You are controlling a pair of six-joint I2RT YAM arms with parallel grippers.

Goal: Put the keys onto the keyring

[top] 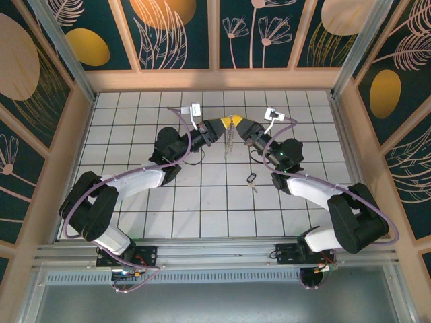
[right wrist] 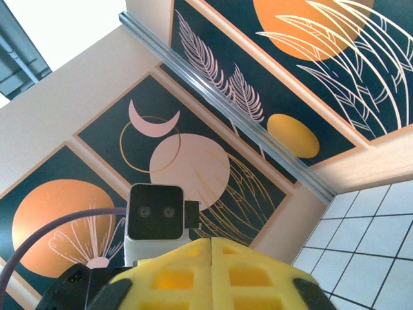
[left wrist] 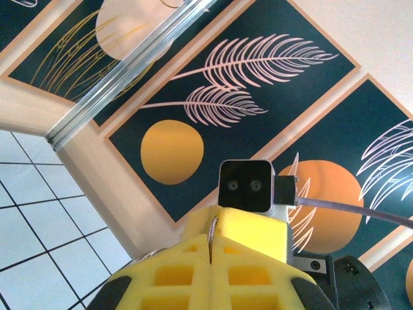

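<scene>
The keyring (top: 230, 142) hangs as a thin silvery loop below the point where both grippers meet, above the back middle of the tiled floor. My left gripper (top: 224, 126) comes in from the left and is shut on it. In the left wrist view the ring's wire (left wrist: 215, 230) is pinched in the seam between the yellow pads of that gripper (left wrist: 211, 248). My right gripper (top: 240, 125) faces it tip to tip. Its pads (right wrist: 193, 258) are pressed together, with no wire showing between them in the right wrist view. One black-headed key (top: 251, 179) lies on the floor under the right arm.
The white tiled floor (top: 202, 202) is boxed in by patterned walls and pale wooden kerbs. Both forearms arch over the middle tiles. Aluminium posts (top: 64, 47) stand at the back corners.
</scene>
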